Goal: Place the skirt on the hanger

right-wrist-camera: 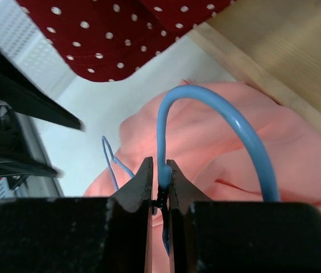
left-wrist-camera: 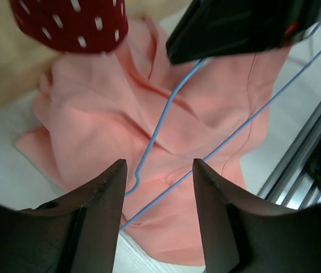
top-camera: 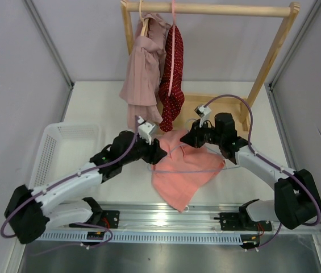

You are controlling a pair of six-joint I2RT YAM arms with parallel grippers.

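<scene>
- A white slatted plastic basket (top-camera: 63, 145) sits on the pale counter (top-camera: 100, 102) at the far left, beside the left arm.
- The left tool (top-camera: 158, 153) hovers at the left edge of the skirt. In its wrist view its 2 dark fingers (left-wrist-camera: 100, 210) stand well apart, open and holding nothing, and a thin blue wire passes below the gap.
- The plain salmon-pink cloth skirt (top-camera: 186, 173) lies crumpled on the counter between the 2 tools, with its lower corner near the metal rail (top-camera: 166, 216) at the front edge.
- The thin light-blue wire hanger (right-wrist-camera: 200, 95) lies across the top of the skirt, with its hook raised at the right.
- Behind, on a light wooden rack (top-camera: 217, 8), a dusty mauve-pink striped garment (top-camera: 143, 74) hangs just left of a dark red white-dotted garment (top-camera: 171, 105). The red garment's hem dangles close above the skirt's far edge.
- The right tool (right-wrist-camera: 159, 170) is closed, pinching the hanger at the base of its hook between 2 fingers, and the hook arches up over the tool.
</scene>
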